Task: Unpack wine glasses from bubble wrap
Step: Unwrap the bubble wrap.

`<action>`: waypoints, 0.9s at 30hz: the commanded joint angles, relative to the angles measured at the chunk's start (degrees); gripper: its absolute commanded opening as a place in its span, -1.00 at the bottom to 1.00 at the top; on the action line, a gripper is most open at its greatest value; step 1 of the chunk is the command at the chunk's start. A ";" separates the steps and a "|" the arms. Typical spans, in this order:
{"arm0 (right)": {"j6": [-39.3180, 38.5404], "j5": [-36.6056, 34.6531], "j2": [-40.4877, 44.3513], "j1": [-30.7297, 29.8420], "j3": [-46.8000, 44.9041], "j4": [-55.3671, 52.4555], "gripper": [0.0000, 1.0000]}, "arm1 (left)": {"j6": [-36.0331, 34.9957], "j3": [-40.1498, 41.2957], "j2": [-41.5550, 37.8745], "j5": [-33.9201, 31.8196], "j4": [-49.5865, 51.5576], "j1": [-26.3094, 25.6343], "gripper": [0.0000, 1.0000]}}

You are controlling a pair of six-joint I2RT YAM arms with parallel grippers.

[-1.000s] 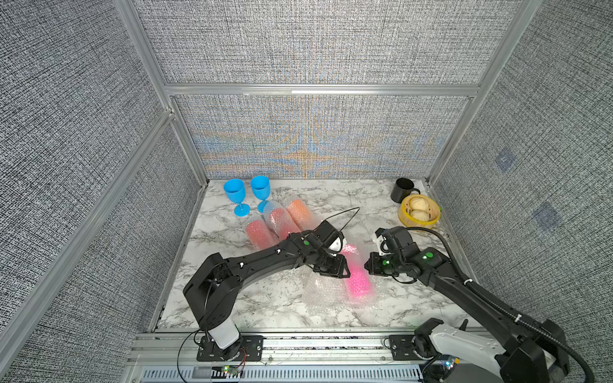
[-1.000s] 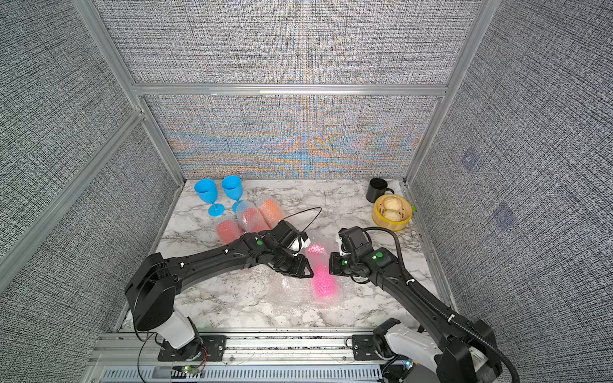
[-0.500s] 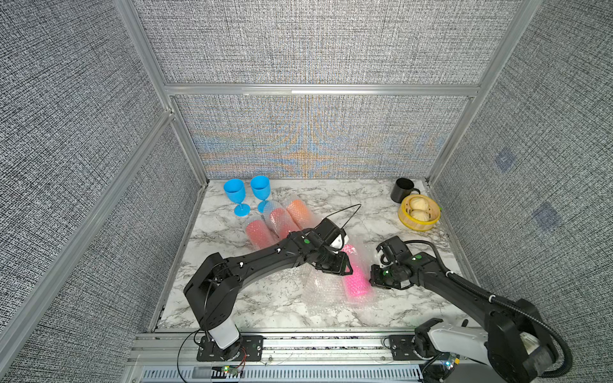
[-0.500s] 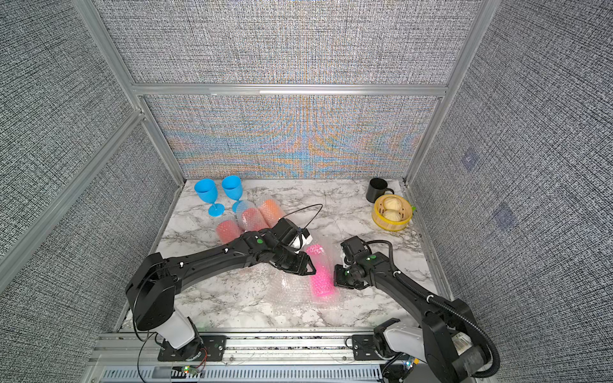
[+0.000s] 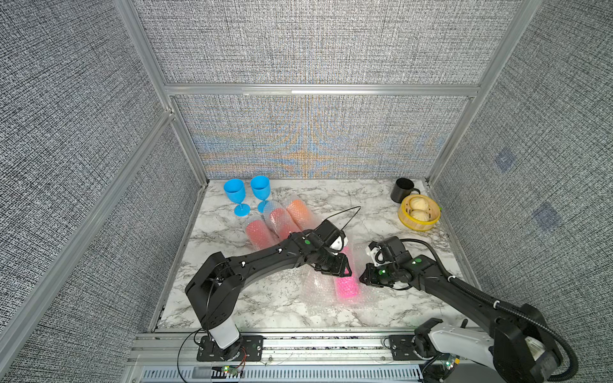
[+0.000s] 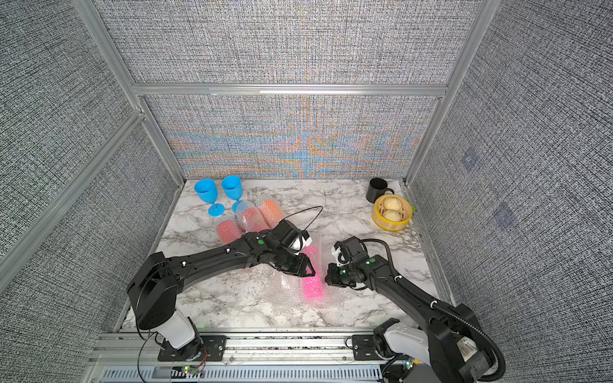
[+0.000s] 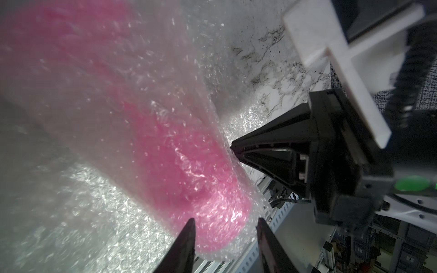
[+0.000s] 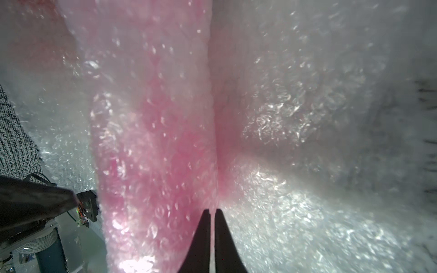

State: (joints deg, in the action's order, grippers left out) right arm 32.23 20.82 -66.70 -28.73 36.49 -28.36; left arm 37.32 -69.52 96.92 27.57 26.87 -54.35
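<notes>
A pink wine glass lies on its side in loosened bubble wrap near the table's front middle. My left gripper straddles its upper end. In the left wrist view the left gripper has one finger on each side of the wrapped pink wine glass, part open. My right gripper is shut, and its tips press into the fold where the bubble wrap leaves the roll. Whether film is pinched does not show. Two blue wine glasses stand bare at the back left.
Three wrapped bundles lie beside the blue pair: two red and an orange one. A black mug and a bamboo steamer with buns sit at the back right. The marbled table is walled on three sides.
My right gripper, still shut, has come down and moved left up against the pink bundle. The left gripper has stayed where it was on the bundle.
</notes>
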 commanded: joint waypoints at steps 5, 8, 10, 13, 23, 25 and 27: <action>0.51 -1.10 0.38 -0.81 2.05 -1.24 -0.77 | -1.53 0.66 2.32 1.08 -0.33 -0.06 -0.21; 0.42 -2.39 0.46 -0.89 3.96 -2.99 -0.62 | -1.80 1.12 3.64 1.09 0.08 0.11 -0.24; 0.29 -3.13 0.23 -0.89 5.20 -3.92 -0.47 | -1.80 1.09 3.92 0.89 0.45 0.20 -0.25; 0.49 -3.29 -0.57 -1.13 6.72 -4.42 -0.28 | -2.11 1.08 3.70 0.54 0.29 0.29 -0.25; -0.05 -3.73 -5.82 -3.46 8.77 -3.68 -0.02 | -2.52 0.52 4.42 0.39 0.98 0.47 -0.26; -0.13 -4.55 -6.08 -3.61 8.59 -3.76 -0.15 | -2.60 0.61 4.07 0.20 1.08 0.61 -0.26; -0.12 -4.71 -6.15 -3.62 8.09 -3.26 -0.34 | -2.41 0.91 3.72 0.00 1.12 0.82 -0.27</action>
State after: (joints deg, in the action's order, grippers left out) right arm 32.42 17.17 -72.71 -32.25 44.91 -31.16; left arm 35.51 -69.17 100.71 30.13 25.04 -53.80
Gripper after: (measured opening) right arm 0.350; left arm 0.367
